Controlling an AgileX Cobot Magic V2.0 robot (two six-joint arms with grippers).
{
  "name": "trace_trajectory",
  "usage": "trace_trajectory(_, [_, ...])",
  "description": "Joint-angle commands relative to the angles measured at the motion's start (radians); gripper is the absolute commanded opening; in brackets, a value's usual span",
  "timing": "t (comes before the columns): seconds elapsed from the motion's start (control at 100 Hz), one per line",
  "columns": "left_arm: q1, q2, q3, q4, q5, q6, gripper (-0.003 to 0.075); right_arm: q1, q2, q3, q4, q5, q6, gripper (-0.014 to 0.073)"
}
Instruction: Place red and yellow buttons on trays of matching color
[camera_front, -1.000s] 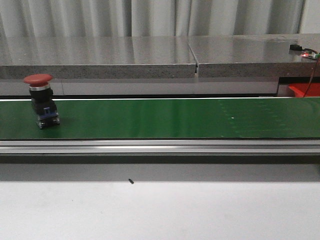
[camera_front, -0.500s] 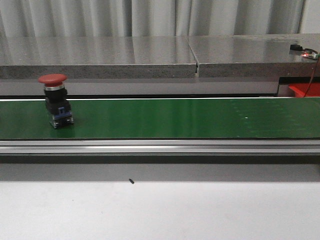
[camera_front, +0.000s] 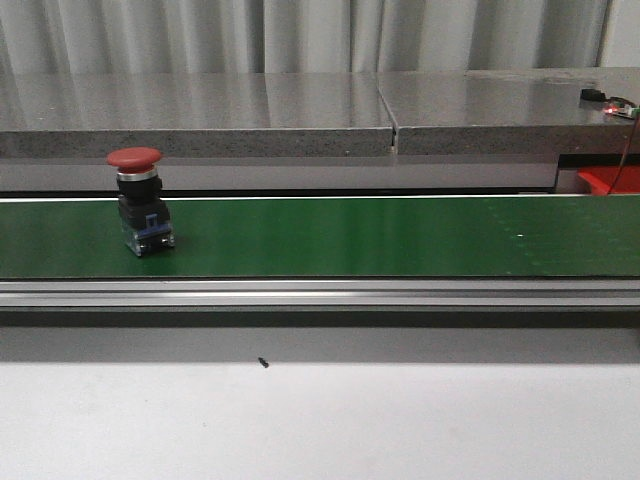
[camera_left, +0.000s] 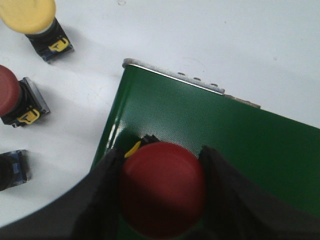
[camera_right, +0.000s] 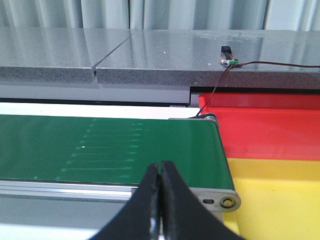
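Front view: a red button (camera_front: 138, 201) stands upright on the green belt (camera_front: 380, 236), toward its left. Left wrist view: the left claw (camera_left: 162, 192) grips another red-capped button (camera_left: 162, 195) above the belt's end. Right wrist view: the right claw (camera_right: 160, 200) is clenched on nothing, near the red tray (camera_right: 270, 132) and yellow tray (camera_right: 280, 200).

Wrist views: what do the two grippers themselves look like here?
Both are plain black with a matt finish. The left gripper shows two broad, dark jaws widening toward the camera. The right gripper has slim jaws tapering to narrow tips. No cables or markings show on either.
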Motion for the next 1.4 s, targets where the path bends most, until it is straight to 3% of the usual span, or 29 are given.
trace_trajectory(0.0, [-0.004, -0.029, -0.034, -0.013, -0.024, 0.007, -0.002, -0.005, -0.019, -0.016, -0.01, -0.081, -0.005, -0.0068])
trace_trajectory(0.13, [-0.004, -0.015, -0.034, -0.013, -0.006, 0.019, -0.0005, -0.005, -0.019, -0.016, -0.01, -0.081, -0.005, -0.0068])
trace_trajectory(0.23, [-0.004, -0.015, -0.034, -0.013, 0.006, 0.038, 0.0092, -0.005, -0.019, -0.016, -0.01, -0.081, -0.005, -0.0068])
trace_trajectory(0.3, [-0.004, -0.015, -0.034, -0.014, 0.008, 0.041, 0.0223, -0.005, -0.019, -0.016, -0.01, -0.081, -0.005, -0.0068])
trace_trajectory(0.42, [-0.004, -0.015, -0.034, -0.026, 0.011, 0.043, 0.0533, -0.005, -0.019, -0.016, -0.01, -0.081, -0.005, -0.0068])
trace_trajectory(0.49, [-0.004, -0.022, -0.034, -0.037, 0.011, 0.043, 0.0672, -0.005, -0.019, -0.016, -0.01, -0.081, -0.005, -0.0068])
trace_trajectory(0.53, [-0.004, -0.025, -0.034, -0.039, 0.011, 0.043, 0.0712, -0.005, -0.019, -0.016, -0.01, -0.081, -0.005, -0.0068])
trace_trajectory(0.7, [-0.006, -0.068, -0.034, -0.072, 0.009, 0.061, 0.066, -0.005, -0.019, -0.016, -0.01, -0.081, -0.005, -0.0068])
trace_trajectory(0.88, [-0.043, -0.145, -0.034, -0.085, -0.018, 0.084, 0.0661, -0.005, -0.019, -0.016, -0.01, -0.081, -0.005, -0.0068])
trace_trajectory(1.39, [-0.295, -0.447, 0.018, -0.083, -0.114, 0.19, 0.066, -0.005, -0.019, -0.016, -0.01, -0.081, -0.005, -0.0068])
